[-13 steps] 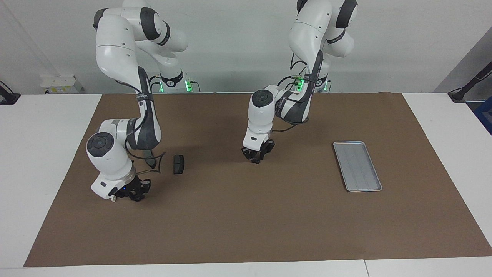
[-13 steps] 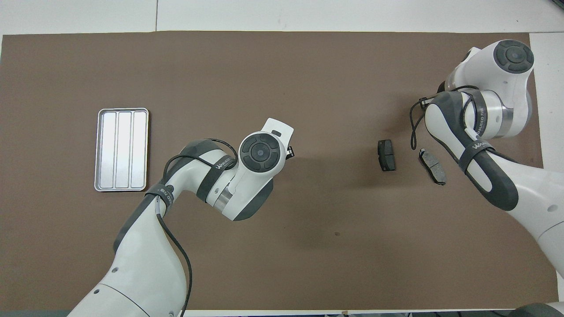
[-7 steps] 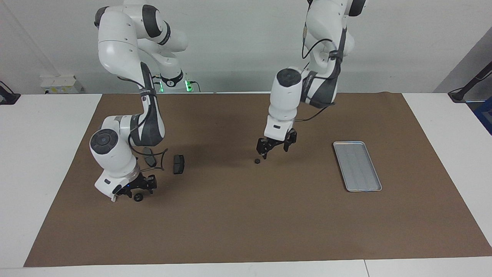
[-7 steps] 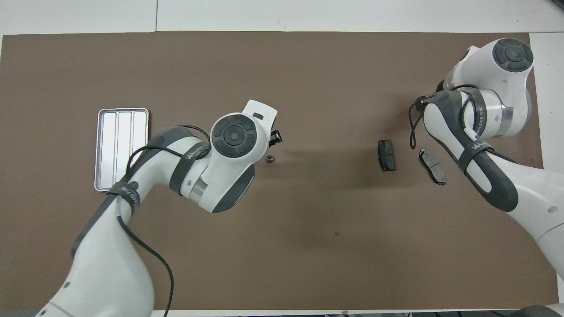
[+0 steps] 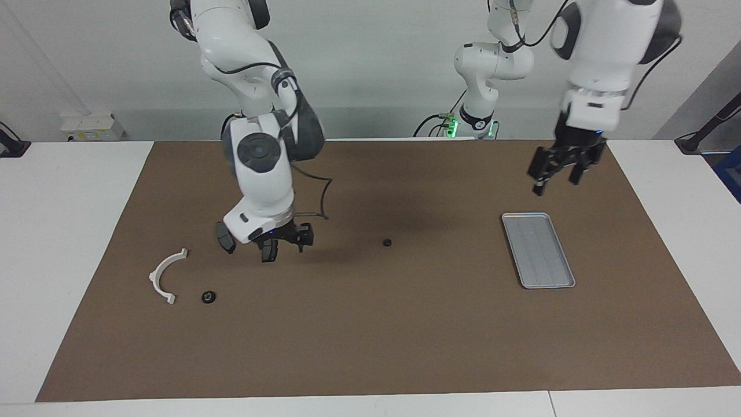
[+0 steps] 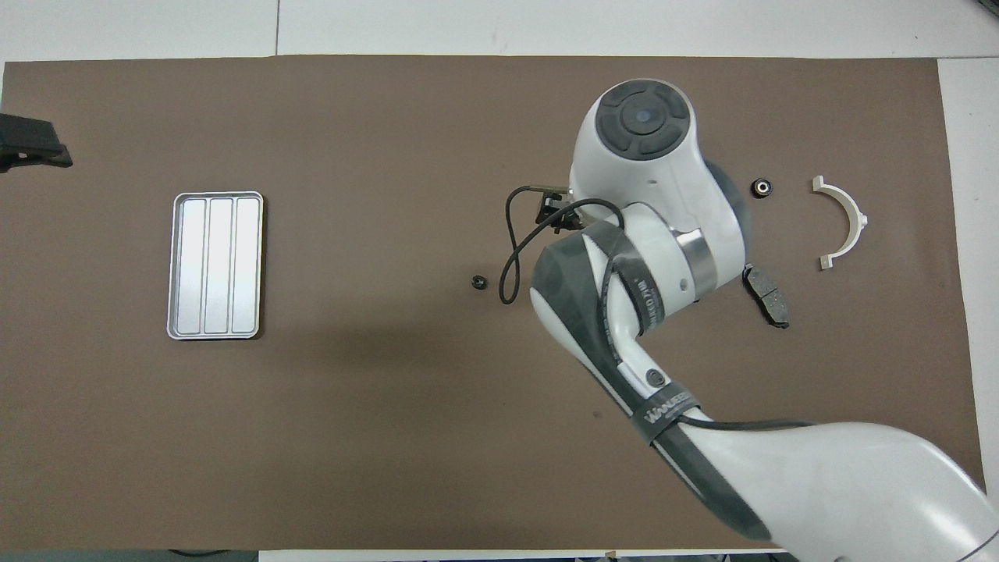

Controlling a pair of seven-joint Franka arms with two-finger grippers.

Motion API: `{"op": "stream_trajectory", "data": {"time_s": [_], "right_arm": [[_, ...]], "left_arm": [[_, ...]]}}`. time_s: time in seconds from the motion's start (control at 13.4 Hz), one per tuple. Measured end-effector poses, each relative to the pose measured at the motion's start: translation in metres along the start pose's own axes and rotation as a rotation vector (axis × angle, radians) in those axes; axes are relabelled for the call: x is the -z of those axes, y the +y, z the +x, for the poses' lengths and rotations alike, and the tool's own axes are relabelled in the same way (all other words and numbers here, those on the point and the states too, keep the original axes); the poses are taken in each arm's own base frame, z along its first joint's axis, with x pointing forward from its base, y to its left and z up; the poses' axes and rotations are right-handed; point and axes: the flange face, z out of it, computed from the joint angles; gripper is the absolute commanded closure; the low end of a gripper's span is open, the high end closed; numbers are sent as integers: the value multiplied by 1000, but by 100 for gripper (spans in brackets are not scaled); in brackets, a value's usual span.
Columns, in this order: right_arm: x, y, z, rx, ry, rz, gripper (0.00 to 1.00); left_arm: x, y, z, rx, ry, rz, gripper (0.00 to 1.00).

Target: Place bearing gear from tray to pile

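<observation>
The silver tray [image 5: 538, 250] [image 6: 215, 265] lies empty toward the left arm's end. One small black bearing gear [image 5: 387, 242] [image 6: 479, 281] lies on the brown mat mid-table, between tray and pile. The pile is toward the right arm's end: a white half-ring bracket [image 5: 165, 275] [image 6: 843, 222], a second gear [image 5: 208, 297] [image 6: 761, 186], a brake pad [image 5: 224, 238] [image 6: 766, 295] and another pad [image 5: 267, 251] under my right arm. My right gripper [image 5: 288, 240] hangs open and empty above the mat toward mid-table. My left gripper [image 5: 558, 169] [image 6: 31, 150] is open and empty, raised high over the mat beside the tray.
The brown mat [image 5: 370, 347] covers most of the white table. In the overhead view the right arm [image 6: 648, 234] covers one brake pad and the mat around it.
Both grippers rose from the mat, each leaving a gear lying there. The left one swung from mid-table to up by the tray. The right one moved toward mid-table, uncovering the bracket.
</observation>
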Motion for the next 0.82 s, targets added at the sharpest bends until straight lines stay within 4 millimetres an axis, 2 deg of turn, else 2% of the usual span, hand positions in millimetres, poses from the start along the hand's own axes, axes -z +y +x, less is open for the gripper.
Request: {"op": "stream_trajectory", "data": {"time_s": [0.15,0.3,0.45,0.6,0.82], "right_arm": [[0,-34,-31,-66,8,17,0],[-9,-60,-52,-110,18,32,0],[-32,-86,-70,-148,22,44,0],[-65,-110,-83,-176,27,62,0],[-107,-124,-83,-189,28,74,0]], "left_arm": [[-6,-5,-19,-78,-119,25,0],[-16,-4,-31,-118,-136,26,0],[-17,-5,-34,-129,-132,25,0],[-16,-7,-34,-128,-126,23,0],[-19,-19,-33,-131,-146,24,0]]}}
